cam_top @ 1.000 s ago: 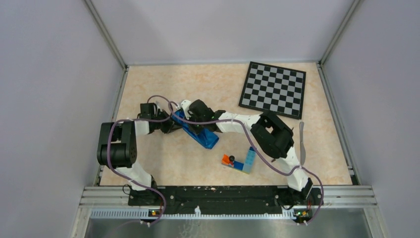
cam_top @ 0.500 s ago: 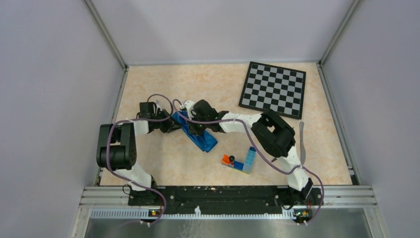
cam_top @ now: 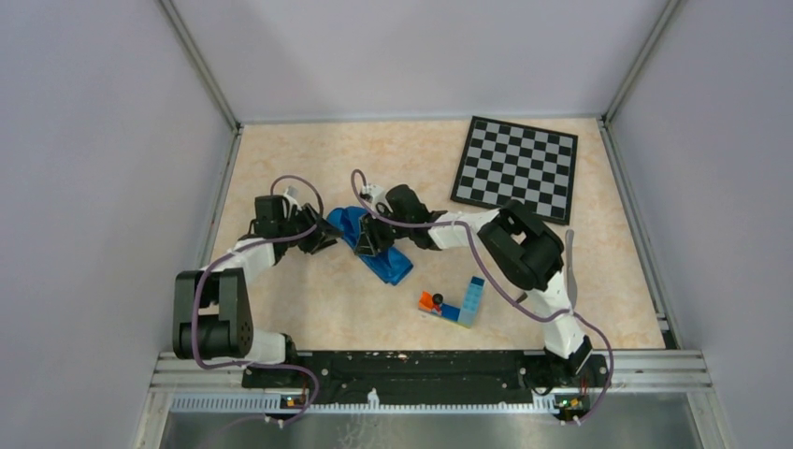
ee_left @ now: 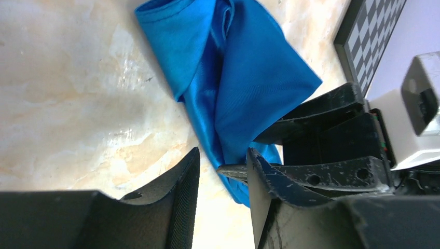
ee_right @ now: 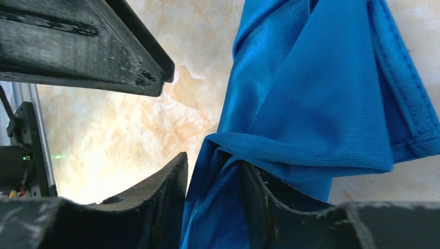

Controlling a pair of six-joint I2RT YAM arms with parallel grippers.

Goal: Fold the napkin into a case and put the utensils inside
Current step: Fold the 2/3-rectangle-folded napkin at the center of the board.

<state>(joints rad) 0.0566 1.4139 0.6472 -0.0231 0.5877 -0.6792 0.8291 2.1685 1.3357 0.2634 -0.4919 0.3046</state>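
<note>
The bright blue napkin [cam_top: 385, 260] lies bunched in a folded strip on the table middle, creased and doubled in the left wrist view [ee_left: 244, 78] and the right wrist view [ee_right: 321, 93]. My left gripper [cam_top: 321, 237] stands open at its left end; bare table shows between its fingers [ee_left: 223, 155], the cloth just beyond the tips. My right gripper [cam_top: 367, 236] is open over the strip from the right, a loose fold of cloth lying between its parted fingers [ee_right: 212, 161]. The silver-grey knife [cam_top: 570, 269] lies at the far right. The fork is hidden.
A chessboard [cam_top: 516, 168] sits at the back right, its corner showing in the left wrist view [ee_left: 368, 36]. A blue toy-brick block [cam_top: 470, 301] with an orange piece [cam_top: 428, 301] lies near the front middle. Grey walls close in the table.
Both grippers have gone from shut to open at the napkin. The right wrist shifted slightly right and back; the left arm's elbow dropped toward the front edge. The napkin's left end bunched up.
</note>
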